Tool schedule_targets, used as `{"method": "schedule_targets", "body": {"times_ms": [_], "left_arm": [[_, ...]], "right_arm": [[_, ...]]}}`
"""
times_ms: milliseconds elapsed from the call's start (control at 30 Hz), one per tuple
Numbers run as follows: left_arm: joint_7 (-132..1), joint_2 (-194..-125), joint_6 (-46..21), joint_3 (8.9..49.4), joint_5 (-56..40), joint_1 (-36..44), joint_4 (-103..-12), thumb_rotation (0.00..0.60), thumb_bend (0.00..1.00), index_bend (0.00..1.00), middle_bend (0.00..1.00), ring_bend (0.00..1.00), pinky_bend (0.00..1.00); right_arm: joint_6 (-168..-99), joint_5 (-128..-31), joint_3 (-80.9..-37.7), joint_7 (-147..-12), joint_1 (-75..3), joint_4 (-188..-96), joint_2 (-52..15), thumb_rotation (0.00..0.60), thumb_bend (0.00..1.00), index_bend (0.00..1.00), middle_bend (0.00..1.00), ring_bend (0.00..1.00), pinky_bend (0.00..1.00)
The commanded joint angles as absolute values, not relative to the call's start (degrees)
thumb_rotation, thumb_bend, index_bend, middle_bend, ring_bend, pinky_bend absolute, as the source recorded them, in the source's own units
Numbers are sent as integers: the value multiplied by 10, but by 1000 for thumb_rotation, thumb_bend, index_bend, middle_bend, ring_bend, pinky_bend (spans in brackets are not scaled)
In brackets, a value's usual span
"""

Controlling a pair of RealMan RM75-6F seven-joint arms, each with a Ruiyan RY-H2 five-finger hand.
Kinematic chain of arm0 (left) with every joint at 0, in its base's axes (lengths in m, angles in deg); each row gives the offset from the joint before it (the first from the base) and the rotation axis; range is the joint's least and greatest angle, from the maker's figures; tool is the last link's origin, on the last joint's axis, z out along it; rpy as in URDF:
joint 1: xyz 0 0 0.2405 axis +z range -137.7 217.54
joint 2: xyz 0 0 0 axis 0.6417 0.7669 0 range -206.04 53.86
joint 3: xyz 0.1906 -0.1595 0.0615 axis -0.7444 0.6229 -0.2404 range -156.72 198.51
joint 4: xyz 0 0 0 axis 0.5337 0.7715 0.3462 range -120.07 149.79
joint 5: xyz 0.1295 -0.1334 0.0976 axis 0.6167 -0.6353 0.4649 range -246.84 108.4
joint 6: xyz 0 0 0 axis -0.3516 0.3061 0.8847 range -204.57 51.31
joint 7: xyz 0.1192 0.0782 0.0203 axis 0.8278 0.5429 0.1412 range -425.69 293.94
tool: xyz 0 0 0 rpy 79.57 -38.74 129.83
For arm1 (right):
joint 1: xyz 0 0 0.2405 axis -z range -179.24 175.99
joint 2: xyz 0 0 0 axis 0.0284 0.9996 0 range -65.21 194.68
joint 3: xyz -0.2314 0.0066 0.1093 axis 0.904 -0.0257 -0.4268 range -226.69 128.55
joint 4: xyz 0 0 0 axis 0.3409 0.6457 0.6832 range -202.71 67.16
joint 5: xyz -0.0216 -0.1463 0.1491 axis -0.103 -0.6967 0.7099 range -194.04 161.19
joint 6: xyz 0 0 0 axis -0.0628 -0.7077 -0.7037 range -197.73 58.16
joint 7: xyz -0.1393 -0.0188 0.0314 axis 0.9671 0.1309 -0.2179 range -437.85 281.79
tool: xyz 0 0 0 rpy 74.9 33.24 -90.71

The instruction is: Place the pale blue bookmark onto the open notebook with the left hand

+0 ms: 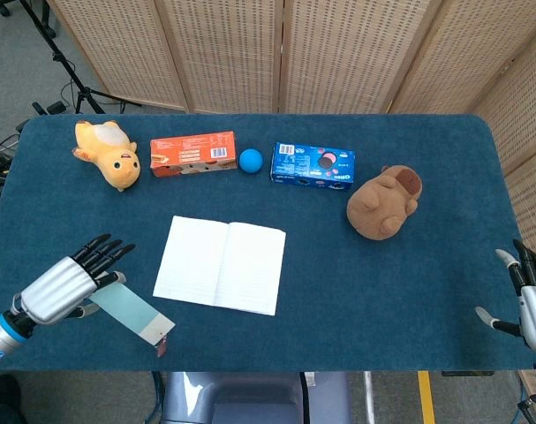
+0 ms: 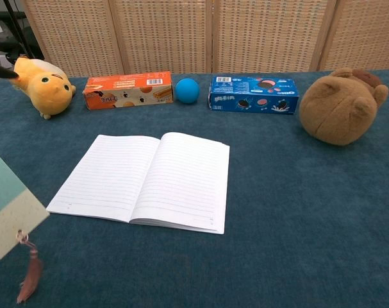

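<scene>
My left hand point(image 1: 63, 287) is at the table's near left and holds one end of the pale blue bookmark point(image 1: 132, 312). The card slants toward the front edge, with its cream end and pink tassel point(image 1: 162, 344) hanging lowest. In the chest view the bookmark point(image 2: 7, 210) fills the lower left corner, its tassel point(image 2: 29, 278) dangling below. The open notebook point(image 1: 221, 263) lies flat at the table's middle, to the right of the bookmark and apart from it. My right hand point(image 1: 532, 305) hangs at the far right edge, fingers spread, holding nothing.
Along the back stand a yellow plush point(image 1: 110, 154), an orange box point(image 1: 193, 154), a blue ball point(image 1: 251, 160) and a blue cookie box point(image 1: 313, 165). A brown plush point(image 1: 384, 202) sits to the right of the notebook.
</scene>
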State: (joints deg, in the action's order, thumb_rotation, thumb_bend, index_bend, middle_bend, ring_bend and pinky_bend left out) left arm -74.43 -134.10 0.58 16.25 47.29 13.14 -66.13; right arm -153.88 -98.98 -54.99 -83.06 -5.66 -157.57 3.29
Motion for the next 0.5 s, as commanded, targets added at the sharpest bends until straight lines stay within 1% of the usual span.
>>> {"method": "schedule_targets", "body": {"times_ms": [33, 100, 167, 333, 433, 500], "left_arm": [[-678, -1386, -16, 161, 538, 82, -612, 600, 1, 621, 0, 0, 0], [-658, -1404, -19, 166, 552, 67, -596, 600, 0, 621, 0, 0, 0], [-637, -1437, -33, 175, 571, 38, -571, 600, 0, 621, 0, 0, 0], [-652, -1505, -51, 188, 572, -16, -497, 600, 0, 622, 0, 0, 0], [-673, -1541, -45, 193, 570, -42, -448, 600, 3, 621, 0, 0, 0], [-696, -1568, -27, 195, 570, -61, -406, 600, 13, 621, 0, 0, 0]], "right_arm": [[-1530, -979, -554, -822, -61, -1574, 28, 600, 41, 113, 0, 0, 0], [-1528, -976, -555, -820, -62, -1574, 28, 600, 41, 113, 0, 0, 0], [-1526, -970, -557, -822, -62, -1573, 28, 600, 40, 113, 0, 0, 0], [-1518, -953, -565, -832, -64, -1567, 30, 600, 40, 114, 0, 0, 0], [-1511, -943, -570, -839, -66, -1563, 32, 600, 40, 113, 0, 0, 0], [-1506, -934, -573, -843, -67, -1559, 32, 600, 40, 113, 0, 0, 0]]}}
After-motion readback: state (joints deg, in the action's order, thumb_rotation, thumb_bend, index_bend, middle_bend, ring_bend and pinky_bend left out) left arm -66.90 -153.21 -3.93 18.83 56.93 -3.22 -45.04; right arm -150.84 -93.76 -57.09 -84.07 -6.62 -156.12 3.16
